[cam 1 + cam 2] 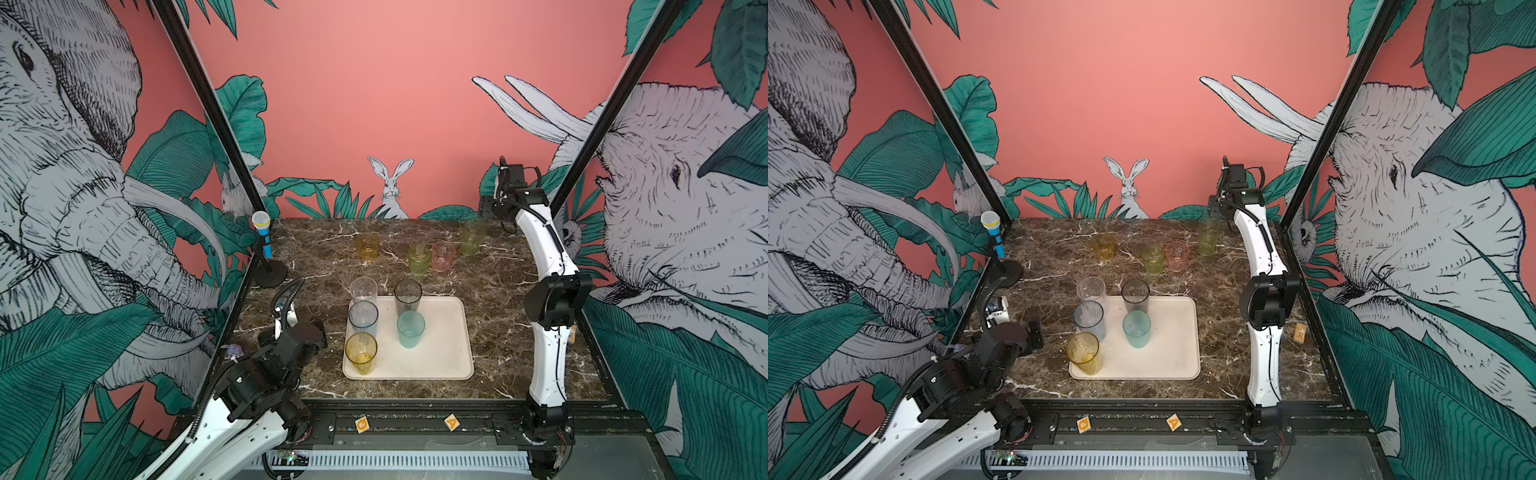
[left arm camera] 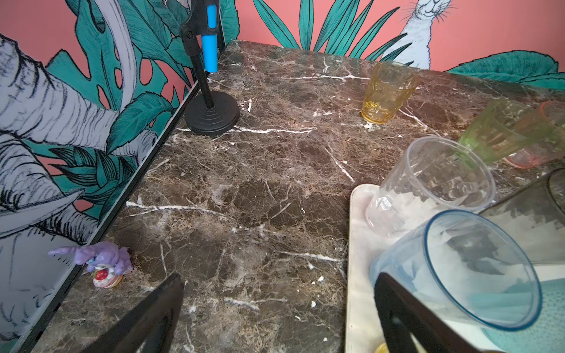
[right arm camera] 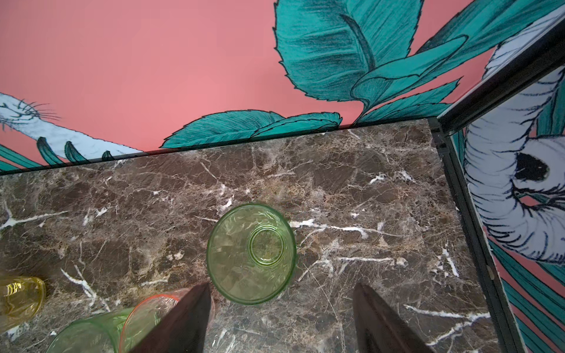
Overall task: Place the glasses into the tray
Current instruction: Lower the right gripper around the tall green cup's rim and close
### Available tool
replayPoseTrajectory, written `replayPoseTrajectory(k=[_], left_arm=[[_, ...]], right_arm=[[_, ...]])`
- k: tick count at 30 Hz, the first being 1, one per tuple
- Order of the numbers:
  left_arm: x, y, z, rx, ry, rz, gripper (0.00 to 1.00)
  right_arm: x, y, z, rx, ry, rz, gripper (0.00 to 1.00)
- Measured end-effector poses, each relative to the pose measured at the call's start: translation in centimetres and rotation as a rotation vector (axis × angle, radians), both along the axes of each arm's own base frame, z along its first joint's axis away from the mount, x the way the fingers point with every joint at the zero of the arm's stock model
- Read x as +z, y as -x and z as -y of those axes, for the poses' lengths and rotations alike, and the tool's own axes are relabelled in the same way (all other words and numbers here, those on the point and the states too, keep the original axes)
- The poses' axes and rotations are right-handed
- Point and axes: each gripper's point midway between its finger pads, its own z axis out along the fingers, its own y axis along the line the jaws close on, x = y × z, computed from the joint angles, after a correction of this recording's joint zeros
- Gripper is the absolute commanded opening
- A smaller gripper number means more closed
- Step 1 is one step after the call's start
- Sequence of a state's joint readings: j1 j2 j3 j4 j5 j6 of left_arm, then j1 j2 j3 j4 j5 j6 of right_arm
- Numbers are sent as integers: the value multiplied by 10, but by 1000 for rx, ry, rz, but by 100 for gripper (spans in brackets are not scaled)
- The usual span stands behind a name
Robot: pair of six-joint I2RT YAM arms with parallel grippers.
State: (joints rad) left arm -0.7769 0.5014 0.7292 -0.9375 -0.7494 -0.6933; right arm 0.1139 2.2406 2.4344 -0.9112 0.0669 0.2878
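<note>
- Tray point(image 1: 440, 349) lies flat on the near middle of the dark marble tabletop point(image 1: 494, 299); we see it in both top views.
- Left tool point(image 2: 279, 282): high over the tabletop just left of the tray, fingers spread wide, gripping nothing.
- Right tool point(image 3: 282, 288): at the far right corner, fingers parted, nothing clamped. The tall green glass point(image 3: 251, 253) stands upright on the tabletop below, just ahead of the tips. We cannot tell if a tip touches its rim.
- Five tall glasses stand upright on the tray. We mark the clear glass point(image 1: 363, 291), blue-grey glass point(image 1: 363, 318) and yellow glass point(image 1: 361, 353) along the left rim, far to near. The smoky grey glass point(image 1: 407, 297) and teal glass point(image 1: 410, 329) stand in a second row beside them.
- Three short glasses stand off the tray on the far tabletop. The amber glass point(image 1: 368, 246) stands alone; the short green glass point(image 1: 419, 258) is just beside the pink glass point(image 1: 443, 255).
- Toy microphone point(image 1: 262, 232): on a black stand at the far left edge.
- Purple figurine point(image 2: 97, 262): at the left edge, near the left tool.
</note>
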Motion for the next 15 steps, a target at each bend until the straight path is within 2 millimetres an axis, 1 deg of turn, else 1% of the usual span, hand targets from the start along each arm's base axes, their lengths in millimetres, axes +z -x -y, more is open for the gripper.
replayPoseTrajectory(k=[6,15], left_arm=[[-1,1,-1,3,0,-2,98],[-2,4,-5,9,-5,-3,98]], right_arm=[[-21,-8,7,-36,-27,-30,76],[-56,-14,1,-48,-74,-94,73]])
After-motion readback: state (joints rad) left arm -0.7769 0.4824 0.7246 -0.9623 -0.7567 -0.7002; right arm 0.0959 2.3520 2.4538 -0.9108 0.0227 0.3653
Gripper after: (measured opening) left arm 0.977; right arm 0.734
